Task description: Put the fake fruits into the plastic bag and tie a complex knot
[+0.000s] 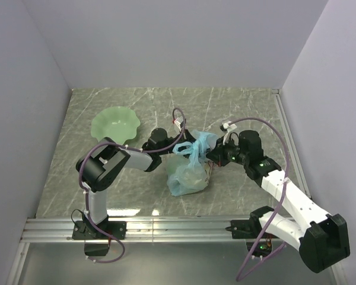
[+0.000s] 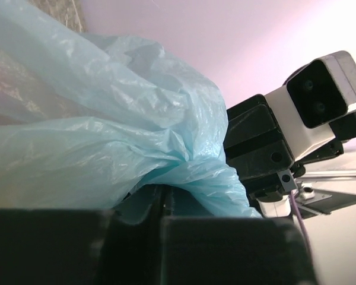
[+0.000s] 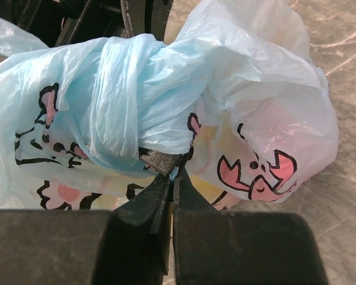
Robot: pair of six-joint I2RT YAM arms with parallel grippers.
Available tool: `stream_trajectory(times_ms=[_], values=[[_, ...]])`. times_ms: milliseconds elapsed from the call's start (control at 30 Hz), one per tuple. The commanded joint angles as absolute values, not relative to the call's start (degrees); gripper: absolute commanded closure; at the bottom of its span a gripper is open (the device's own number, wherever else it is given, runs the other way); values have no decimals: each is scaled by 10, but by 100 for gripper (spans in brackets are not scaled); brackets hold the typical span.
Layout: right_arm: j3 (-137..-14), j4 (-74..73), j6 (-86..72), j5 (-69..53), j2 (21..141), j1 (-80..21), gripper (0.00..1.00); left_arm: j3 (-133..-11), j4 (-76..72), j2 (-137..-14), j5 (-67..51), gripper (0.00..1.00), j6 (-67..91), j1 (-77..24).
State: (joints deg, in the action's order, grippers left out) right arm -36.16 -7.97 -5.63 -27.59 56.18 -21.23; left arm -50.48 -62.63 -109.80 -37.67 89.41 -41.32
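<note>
The light-blue plastic bag [image 1: 188, 176] stands bulging in the middle of the table, its top twisted into wrapped handle strands [image 1: 197, 144]. Yellowish fruit shapes show faintly through its film [image 3: 249, 142]; no fruit lies loose. My left gripper [image 1: 177, 144] is shut on bag film at the left of the neck; the film [image 2: 107, 142] covers the left part of the left wrist view. My right gripper [image 1: 210, 155] is shut on a thin strip of the bag [image 3: 174, 173] just under the wrapped band [image 3: 115, 89].
The pale green wavy-edged dish [image 1: 114, 124] sits at the back left with nothing in it. The right wrist camera housing [image 2: 317, 95] is close beside the bag. White walls enclose the table on three sides.
</note>
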Motion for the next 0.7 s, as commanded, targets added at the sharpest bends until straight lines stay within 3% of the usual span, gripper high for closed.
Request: stream_trajectory(times_ms=[0,100,267,467,600,633,667], values=[[-355,-59,-33,-276,520,-205,100,-502,-628,-1072,-388,87,879,-407],[-346,-59,-24,-282,505,-202,100,-504,-617,-1071,-389,72,873,-403],[-341,-75,-11,-293,492,-202,100,-501,-595,-1063,-382,67,860,-400],[-350,-77,-7,-323,505,-203,100,-512,-626,-1074,-390,81,853,-405],[-362,-88,-5,-323,525,-204,100,-523,-622,-1079,-399,99,851,-410],[-366,-99,-5,-319,529,-203,86,-521,-621,-1079,-399,100,852,-410],[-370,-105,-5,-308,534,-203,79,-521,-621,-1078,-399,99,852,-410]])
